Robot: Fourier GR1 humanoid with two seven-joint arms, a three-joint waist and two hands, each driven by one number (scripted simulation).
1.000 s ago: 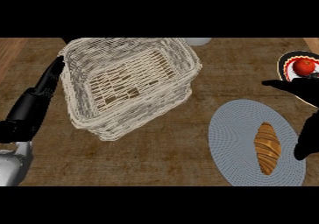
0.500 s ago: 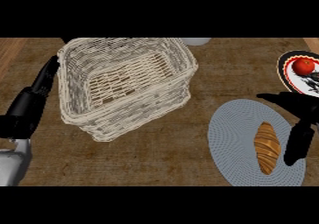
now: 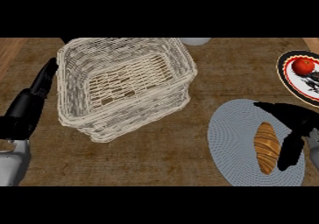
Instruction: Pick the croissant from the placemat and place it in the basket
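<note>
The croissant [image 3: 267, 148] lay on the placemat [image 3: 233, 144], right of the basket [image 3: 123, 87]. My right hand [image 3: 295, 131] hung open beside it, empty; closing off-centre risked nudging it away.
</note>
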